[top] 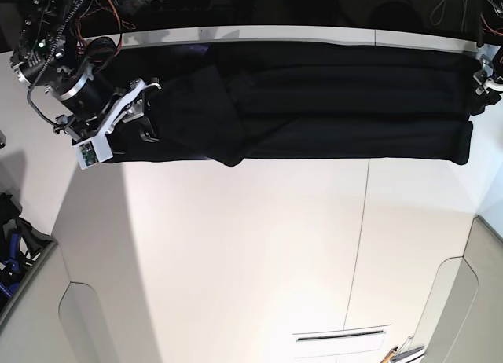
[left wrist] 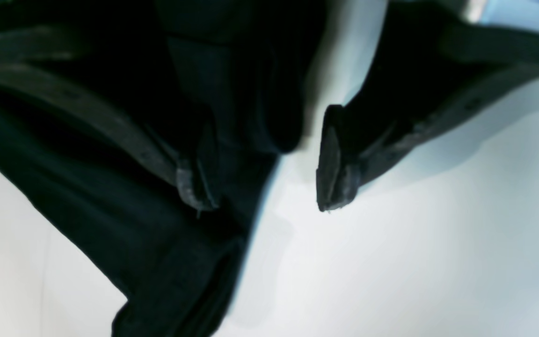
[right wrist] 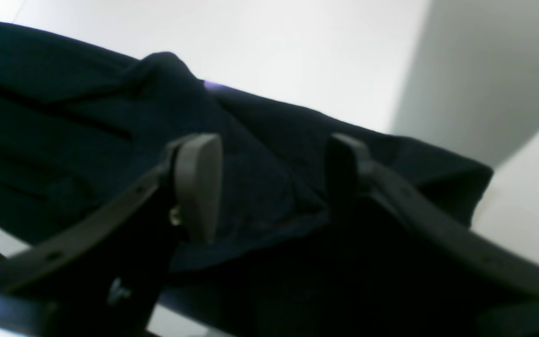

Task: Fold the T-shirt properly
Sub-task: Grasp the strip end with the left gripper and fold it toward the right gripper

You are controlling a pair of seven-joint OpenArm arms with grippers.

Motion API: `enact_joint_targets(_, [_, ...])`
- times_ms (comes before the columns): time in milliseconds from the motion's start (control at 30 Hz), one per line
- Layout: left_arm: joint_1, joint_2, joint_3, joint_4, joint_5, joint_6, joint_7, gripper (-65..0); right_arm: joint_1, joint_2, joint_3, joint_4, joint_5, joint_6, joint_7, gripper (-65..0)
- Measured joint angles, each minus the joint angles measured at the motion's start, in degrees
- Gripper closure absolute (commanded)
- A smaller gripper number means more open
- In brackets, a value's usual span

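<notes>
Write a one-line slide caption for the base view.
Black T-shirt lies in a long band across the white table's far edge, one open pincer at each end.

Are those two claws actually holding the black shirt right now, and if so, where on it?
No. The left gripper and the right gripper both stand open over the T-shirt, with nothing pinched between the fingers. The cloth lies loose on the table.

**Black cloth on white**

The T-shirt (top: 330, 104) along the far edge of the tabletop (top: 251, 253) is plain black, with a purple sliver at one fold in the right wrist view. The tabletop is white.
</notes>
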Motion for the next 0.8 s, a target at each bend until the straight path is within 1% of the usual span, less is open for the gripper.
enact_joint_targets(100, [0.00,-0.04,2.34,0.00,0.07,0.00,-1.36,-35.8,0.00,0.00,0.00,-0.02,1.66,0.00,0.00,-34.7])
enact_joint_targets(200, [0.00,-0.15,5.49,0.02,1.44,-0.02,-4.35,-35.8,0.00,-0.02,0.00,0.00,1.90,0.02,0.00,-34.7])
enact_joint_targets(300, [-0.17,-0.13,7.98,0.07,0.90,-0.02,-4.83,-35.7,0.00,-0.02,0.00,-0.02,1.86,0.02,0.00,-34.7])
enact_joint_targets(400, [-0.33,0.68,8.35,0.15,0.76,-0.26,-5.79,-34.7,0.00,-0.02,0.00,-0.02,1.84,0.00,-0.02,-34.7])
enact_joint_targets(433, [-0.31,1.03,8.33,0.15,0.72,-0.26,-6.14,-30.6,0.00,-0.02,0.00,0.00,1.84,0.00,0.00,-34.7])
enact_joint_targets(467, [-0.31,1.25,8.35,0.15,0.76,-0.26,-6.27,-23.8,0.00,-0.02,0.00,-0.02,1.86,0.02,0.00,-34.7])
enact_joint_targets(567, [-0.31,1.44,8.41,0.13,0.63,-0.24,-5.38,0.0,0.00,0.00,0.00,-0.02,1.84,0.00,0.00,-34.7])
enact_joint_targets(733, [-0.13,1.57,8.44,0.52,-1.46,-0.15,-5.40,0.0,0.00,-0.02,0.00,-0.02,1.84,0.00,0.00,-34.7])
enact_joint_targets(800, [-0.20,1.70,8.46,2.23,-1.38,0.02,-4.59,0.0,0.00,-0.02,0.00,0.00,0.66,0.00,0.00,-34.7])
